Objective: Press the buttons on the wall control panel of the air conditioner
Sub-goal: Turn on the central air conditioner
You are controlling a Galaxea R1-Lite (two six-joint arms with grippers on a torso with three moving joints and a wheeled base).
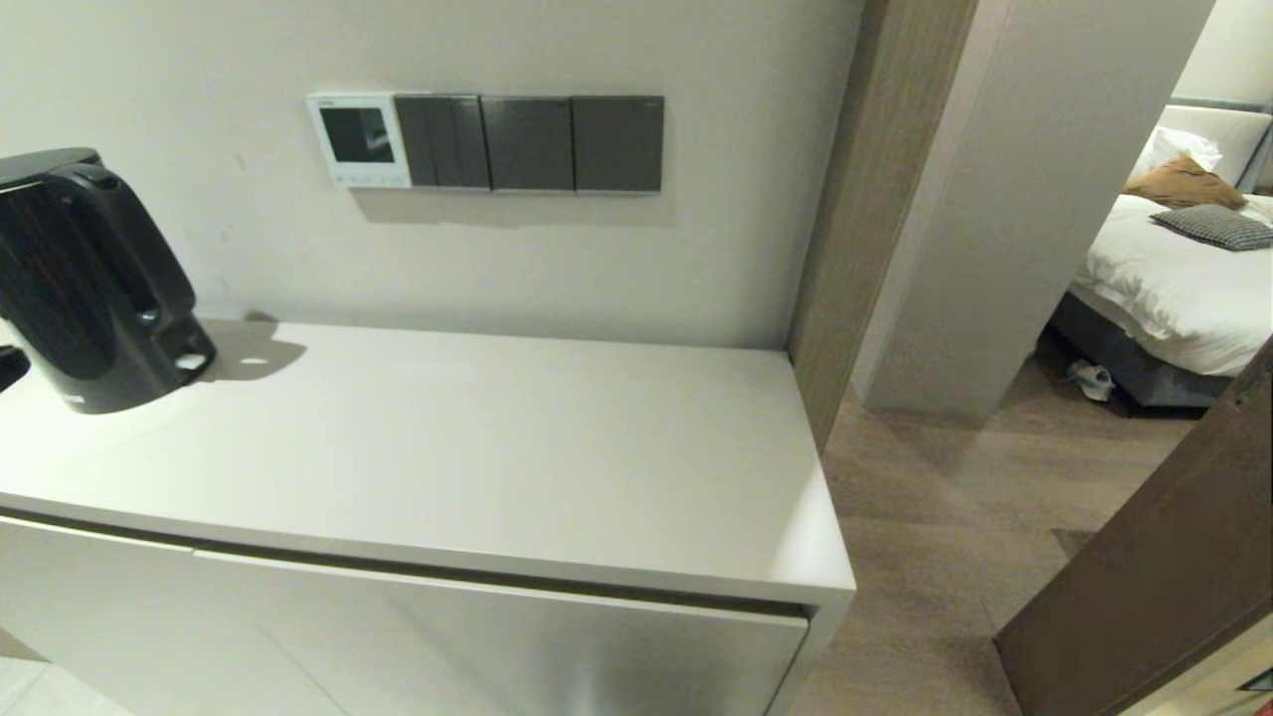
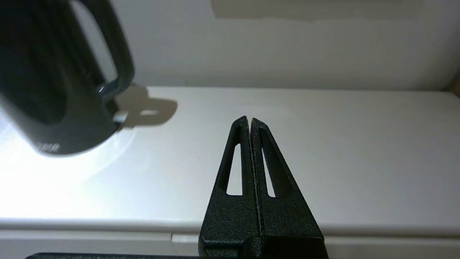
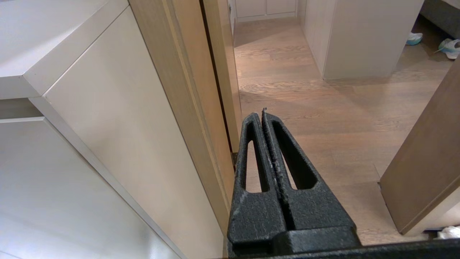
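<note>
Hovering low at the cabinet's front edge, the left gripper [image 2: 250, 120] has its fingers pressed together into one blunt tip, likely for poking buttons, beside the black kettle [image 2: 54, 79]. Up on the wall, the white control panel [image 1: 359, 140] sits untouched, well away. Right gripper [image 3: 264, 115], also pinched closed, idles beside the cabinet [image 3: 118, 118] over the floor.

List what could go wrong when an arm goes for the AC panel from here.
1. The kettle stands beside the left gripper, which is shut low over the cabinet top; rising toward the control panel could clip it.
2. Dark switches touch the panel's side; a drifting press may hit them.
3. The right gripper, shut, hangs beside the cabinet, farther off.
</note>
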